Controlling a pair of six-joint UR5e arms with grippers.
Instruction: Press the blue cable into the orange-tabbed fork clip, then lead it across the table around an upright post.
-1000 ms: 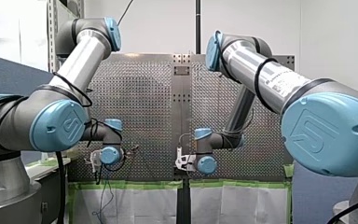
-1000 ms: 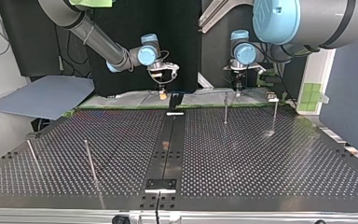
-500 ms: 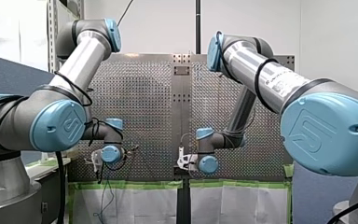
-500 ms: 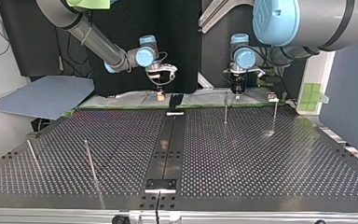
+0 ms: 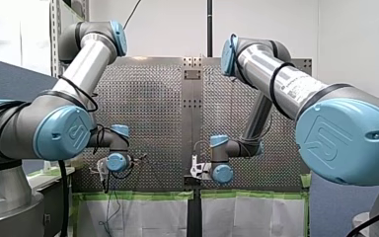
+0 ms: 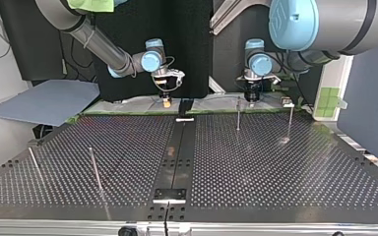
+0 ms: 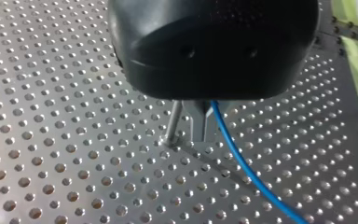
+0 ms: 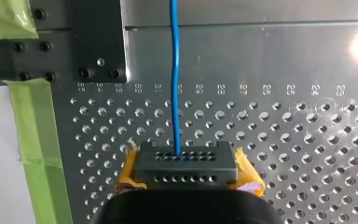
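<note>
- Gripping the blue cable [image 7: 242, 168] beside an upright post [image 7: 172, 122], my left gripper [image 7: 200, 133] stood closed.
- My right gripper [image 8: 185, 163] pinched it too; only the wrist views showed the cable.

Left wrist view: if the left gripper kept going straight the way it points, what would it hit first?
The table, most likely: the left gripper points straight down at it, close beside the post and holding the cable. Its tips look near the surface, though depth is unclear.
</note>
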